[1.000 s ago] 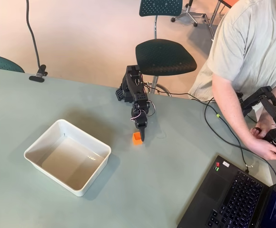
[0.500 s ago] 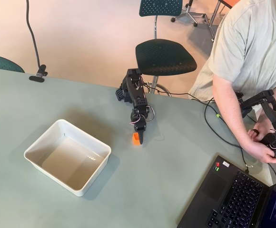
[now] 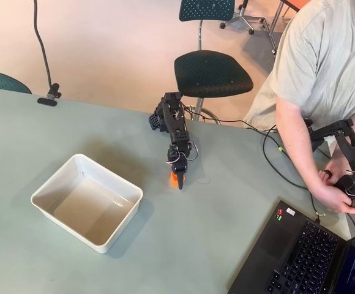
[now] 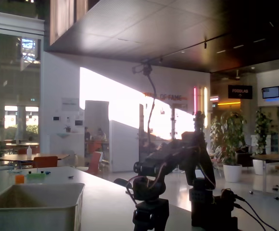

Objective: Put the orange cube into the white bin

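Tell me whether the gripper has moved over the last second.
Yes. In the overhead view the gripper has come slightly down the picture onto the orange cube, judged against the fixed white bin.

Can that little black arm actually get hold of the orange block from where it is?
Probably yes: in the overhead view the gripper is already down at the orange cube, nothing between them. Whether it grips yet is unclear.

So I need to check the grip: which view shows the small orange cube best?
The overhead view: the small orange cube sits lit on the table, at the black two-finger gripper. In the fixed view the backlit gripper is a silhouette and I cannot make the cube out.
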Motion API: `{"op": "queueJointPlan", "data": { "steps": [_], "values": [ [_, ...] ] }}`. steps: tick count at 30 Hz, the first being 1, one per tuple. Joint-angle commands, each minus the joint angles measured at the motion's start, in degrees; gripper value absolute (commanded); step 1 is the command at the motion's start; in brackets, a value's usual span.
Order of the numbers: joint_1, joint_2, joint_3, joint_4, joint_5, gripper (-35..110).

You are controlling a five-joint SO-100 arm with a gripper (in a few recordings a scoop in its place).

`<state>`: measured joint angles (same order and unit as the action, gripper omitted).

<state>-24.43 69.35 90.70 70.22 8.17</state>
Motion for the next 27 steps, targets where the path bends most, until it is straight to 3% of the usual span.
{"op": "queueJointPlan", "data": {
  "steps": [1, 27],
  "values": [
    [1.1, 0.5, -2.1, 0.0, 0.1, 62],
    [-1.4, 0.5, -2.1, 0.1, -0.6, 62]
  ]
}}
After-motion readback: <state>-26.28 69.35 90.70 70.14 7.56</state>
